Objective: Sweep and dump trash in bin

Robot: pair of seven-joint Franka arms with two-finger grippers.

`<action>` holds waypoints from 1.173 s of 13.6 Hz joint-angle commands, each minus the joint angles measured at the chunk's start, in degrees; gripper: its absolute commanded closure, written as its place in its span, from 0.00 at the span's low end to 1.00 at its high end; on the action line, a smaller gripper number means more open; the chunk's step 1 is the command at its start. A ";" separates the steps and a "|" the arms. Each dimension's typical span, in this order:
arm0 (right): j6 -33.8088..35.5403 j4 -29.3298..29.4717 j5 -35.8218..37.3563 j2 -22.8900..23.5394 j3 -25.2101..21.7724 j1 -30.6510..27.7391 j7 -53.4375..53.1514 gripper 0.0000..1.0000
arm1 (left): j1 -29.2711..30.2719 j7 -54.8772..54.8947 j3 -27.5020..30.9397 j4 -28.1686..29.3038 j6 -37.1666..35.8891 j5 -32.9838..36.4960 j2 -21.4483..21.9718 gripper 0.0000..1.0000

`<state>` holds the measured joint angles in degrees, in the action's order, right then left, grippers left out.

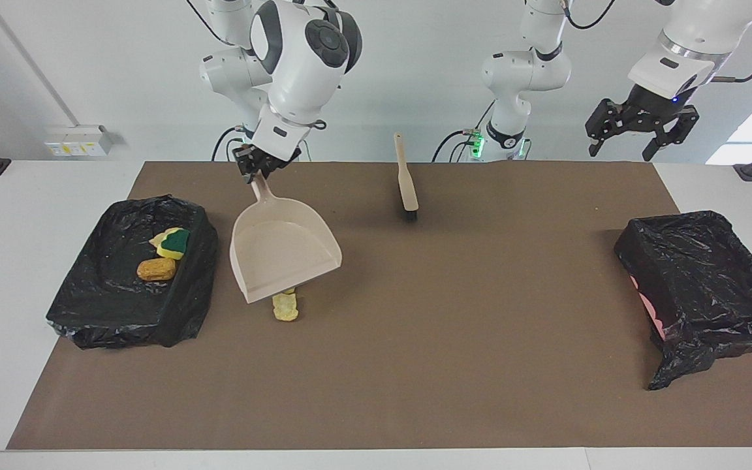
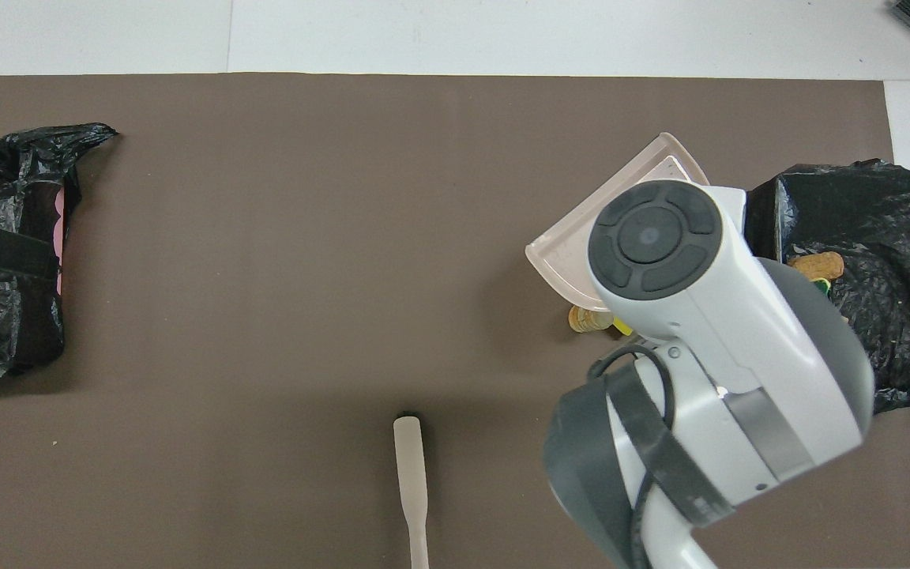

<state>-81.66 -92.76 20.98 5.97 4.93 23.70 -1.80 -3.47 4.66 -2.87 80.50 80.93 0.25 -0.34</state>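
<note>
My right gripper [image 1: 256, 172] is shut on the handle of the beige dustpan [image 1: 281, 254], which hangs tilted over the loose trash on the mat and hides most of it. One pale lump of trash [image 1: 285, 306] shows past the pan's lip, and a tan stack [image 2: 588, 318] peeks out under the arm. The black-lined bin [image 1: 98, 307] at the right arm's end holds a green-backed sponge [image 1: 174, 242] and a golden-brown lump [image 1: 156, 268]. The left gripper [image 1: 642, 132] waits raised and open above the left arm's end.
The beige brush [image 1: 406, 183] with black bristles lies on the brown mat [image 1: 454, 365] near the robots, mid-table. A second black-lined bin [image 1: 702, 281] stands at the left arm's end.
</note>
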 commanded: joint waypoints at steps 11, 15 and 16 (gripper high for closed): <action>-27.66 30.62 -17.46 36.65 0.35 11.45 -42.41 1.00 | 1.27 0.62 -0.55 2.73 -0.60 0.02 2.45 0.00; -29.25 28.69 -17.72 37.89 0.52 11.02 -37.23 1.00 | 1.18 0.62 -0.55 2.73 -0.60 0.02 2.45 0.00; -28.90 28.51 -17.90 37.89 0.52 10.23 -36.96 1.00 | 1.18 0.62 -0.55 2.73 -0.60 0.02 2.45 0.00</action>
<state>-110.50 -65.07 4.75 43.35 5.28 35.30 -41.63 -3.25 4.66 -2.89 81.56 80.58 0.25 0.63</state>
